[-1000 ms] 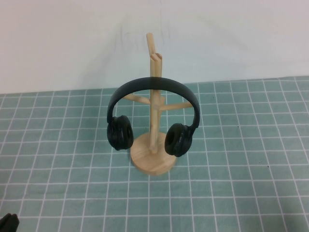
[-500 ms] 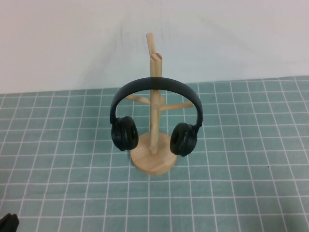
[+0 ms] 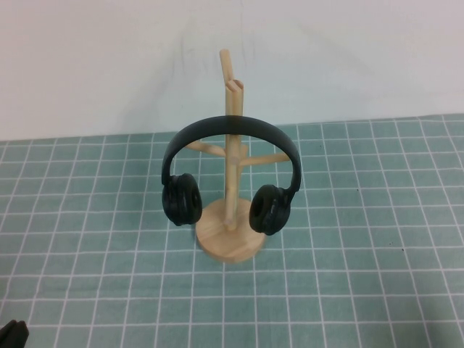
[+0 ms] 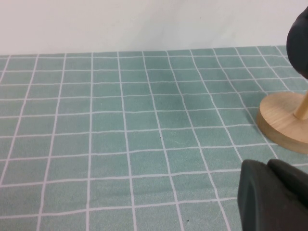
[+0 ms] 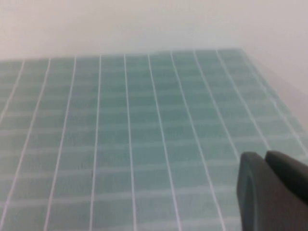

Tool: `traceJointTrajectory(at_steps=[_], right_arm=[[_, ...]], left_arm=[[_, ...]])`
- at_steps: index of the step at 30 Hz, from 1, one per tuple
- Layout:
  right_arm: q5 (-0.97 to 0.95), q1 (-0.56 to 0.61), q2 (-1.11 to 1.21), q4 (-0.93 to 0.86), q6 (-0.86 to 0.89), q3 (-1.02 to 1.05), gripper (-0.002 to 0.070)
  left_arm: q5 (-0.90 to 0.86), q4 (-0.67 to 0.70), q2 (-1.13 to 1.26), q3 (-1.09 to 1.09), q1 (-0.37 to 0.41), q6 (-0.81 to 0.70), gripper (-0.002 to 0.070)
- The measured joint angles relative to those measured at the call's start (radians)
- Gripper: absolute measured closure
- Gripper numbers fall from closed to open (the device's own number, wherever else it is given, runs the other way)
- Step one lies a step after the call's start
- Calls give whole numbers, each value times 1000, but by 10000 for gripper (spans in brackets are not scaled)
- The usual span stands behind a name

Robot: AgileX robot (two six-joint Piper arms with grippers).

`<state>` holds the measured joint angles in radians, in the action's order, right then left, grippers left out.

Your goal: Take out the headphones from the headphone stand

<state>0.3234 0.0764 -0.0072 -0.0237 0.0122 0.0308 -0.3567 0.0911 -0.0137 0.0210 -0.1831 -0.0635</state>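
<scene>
Two grippers show only as dark slivers at the picture edges. The left gripper (image 3: pixel 13 335) sits at the near left corner of the high view, low over the green gridded mat (image 3: pixel 377 239) and well apart from the stand; in its own wrist view (image 4: pixel 272 197) a black rounded part of it fills one corner, and how far its fingers are spread cannot be told. It touches nothing that shows. The right gripper (image 5: pixel 272 192) is outside the high view; its wrist camera shows a black rounded part of it above bare mat (image 5: pixel 120 134), with a pale wall behind. Its opening cannot be told either, and nothing is seen in its hold.

The headphones (image 3: pixel 230 130) hang on the headphone stand (image 3: pixel 230 235) near the middle of the mat. The arched black headband crosses in front of the upright wooden post, just above two short angled pegs. The two round padded ear cups hang down on either side of the post, just above the round disc base, the left cup (image 3: pixel 181 199) beside the base's left edge and the right cup (image 3: pixel 270 209) overlapping its right edge. The post stands upright and rises above the headband. In the left wrist view the stand's base (image 4: pixel 284 122) lies at the edge, with a dark part of an ear cup (image 4: pixel 299 29) above it.
</scene>
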Motion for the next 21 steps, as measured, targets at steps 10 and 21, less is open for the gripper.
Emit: traceJointTrajectory(at_steps=[10,21], right_arm=[[-544,0,0,-2,0,0,682],[-822,0,-2,45,66,0,682]], left_arm=[[0,0,0,0,0,0,680],[0,0,0,0,0,0,680]])
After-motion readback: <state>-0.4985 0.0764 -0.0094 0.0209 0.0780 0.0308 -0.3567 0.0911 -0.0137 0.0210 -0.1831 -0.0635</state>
